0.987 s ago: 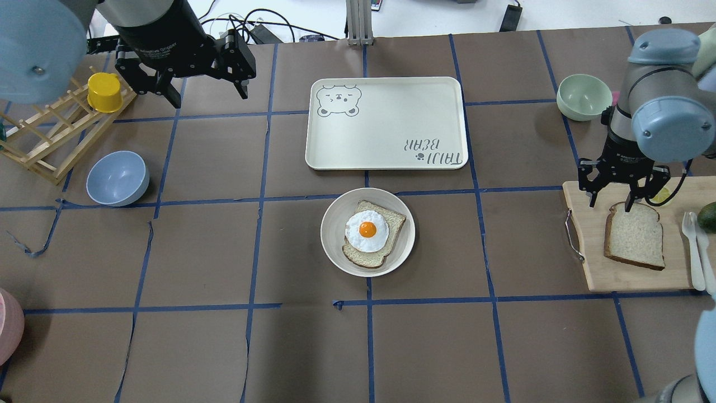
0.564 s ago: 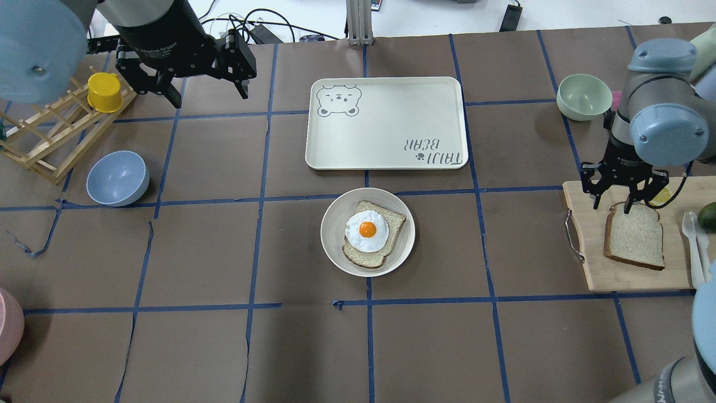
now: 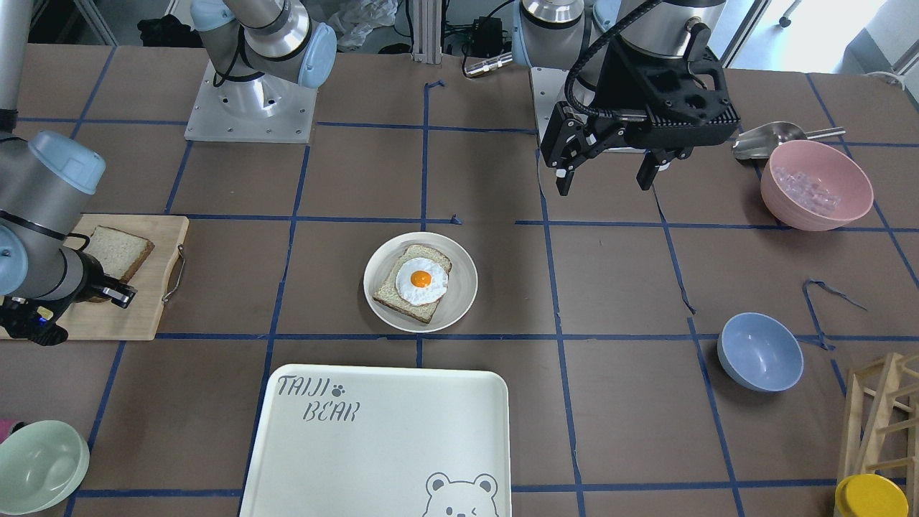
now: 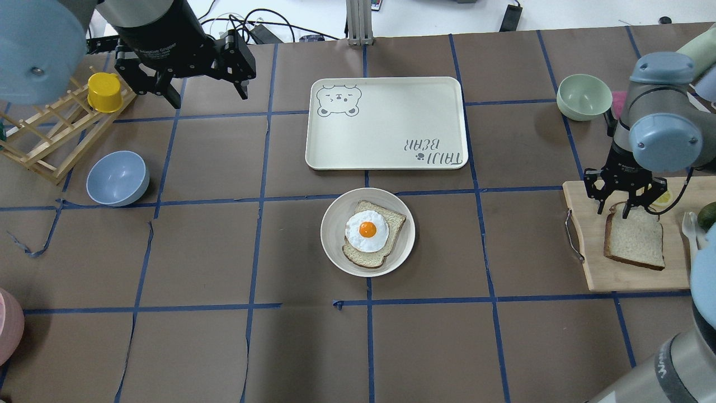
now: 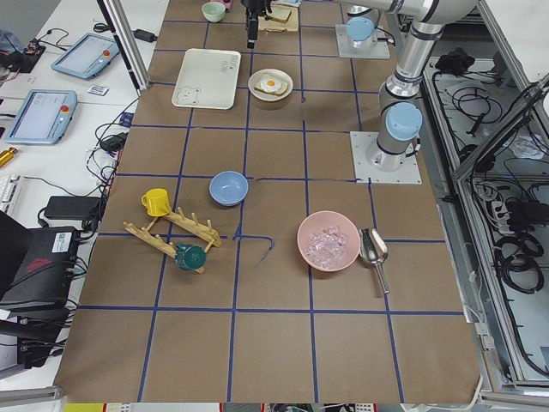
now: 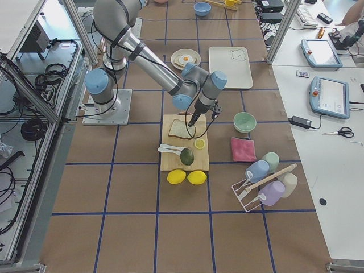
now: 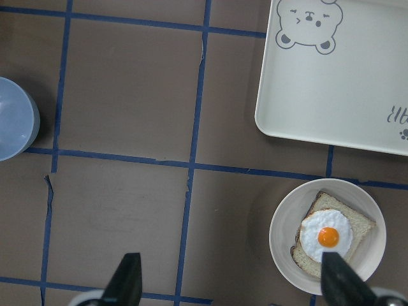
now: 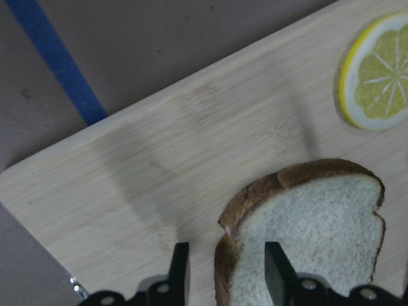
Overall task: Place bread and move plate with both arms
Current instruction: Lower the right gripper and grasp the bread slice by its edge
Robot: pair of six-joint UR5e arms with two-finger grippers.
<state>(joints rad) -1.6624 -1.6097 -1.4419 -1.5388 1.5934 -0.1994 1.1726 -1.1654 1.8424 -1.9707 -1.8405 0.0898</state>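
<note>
The bread [image 4: 635,240] lies flat on a wooden cutting board [image 4: 593,268] at the table's right. It also shows in the right wrist view [image 8: 312,236] and the front view [image 3: 118,251]. My right gripper [image 4: 614,211] is open and low over the board, its fingers [image 8: 180,271] on either side of the slice's far crust corner. The plate [image 4: 330,235] sits mid-table and holds a slice topped with a fried egg [image 4: 367,229]. The plate also shows in the left wrist view [image 7: 280,236]. My left gripper [image 4: 210,98] is open and empty, high over the far left.
The TAIJI BEAR tray [image 4: 386,123] lies just beyond the plate. A green bowl [image 4: 583,96] stands beyond the board. A lemon slice [image 8: 376,89], an avocado [image 4: 706,215] and white cutlery [image 4: 691,235] share the board. A blue bowl [image 4: 117,177] and a wooden rack [image 4: 50,134] are at the left.
My right gripper has come down and slightly right, closer to the bread's far edge. The left arm, the plate and the bread have not moved.
</note>
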